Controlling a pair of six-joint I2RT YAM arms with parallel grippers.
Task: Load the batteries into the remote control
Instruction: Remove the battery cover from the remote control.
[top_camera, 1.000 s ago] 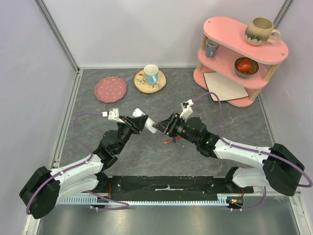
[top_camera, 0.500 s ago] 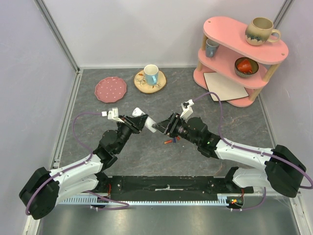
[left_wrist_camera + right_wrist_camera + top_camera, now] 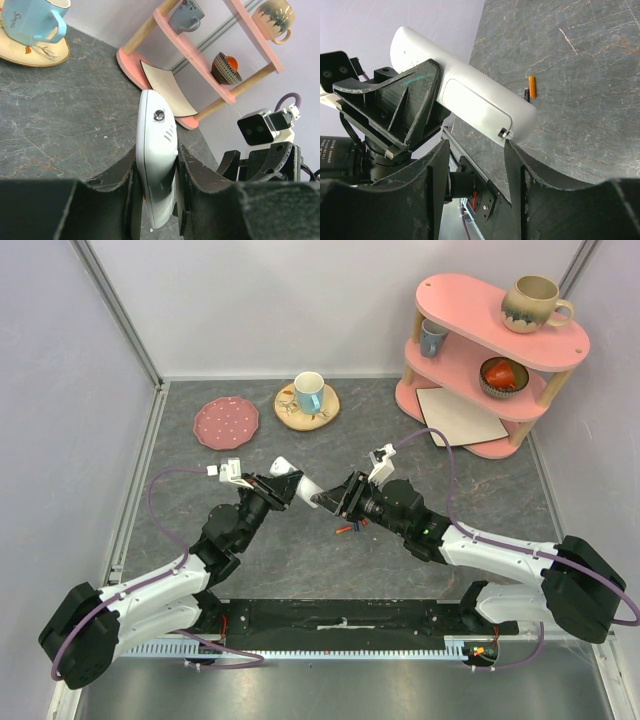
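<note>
White plastic remote control hangs above the middle of the desk in the overhead view, clamped in the left claw. The right claw sits just beside its free end, with the batteries lying on the desk beneath. From the left wrist, both fingers pinch its long edges. From the right wrist, the jaws stand apart and empty, facing the battery cover, apparently in place. The remote is likely light, stiff and slick, so grip it firmly by the edges.

One remote control and three batteries are ahead of the right gripper. Farther beyond it stand three mugs, two plates and one bowl.
</note>
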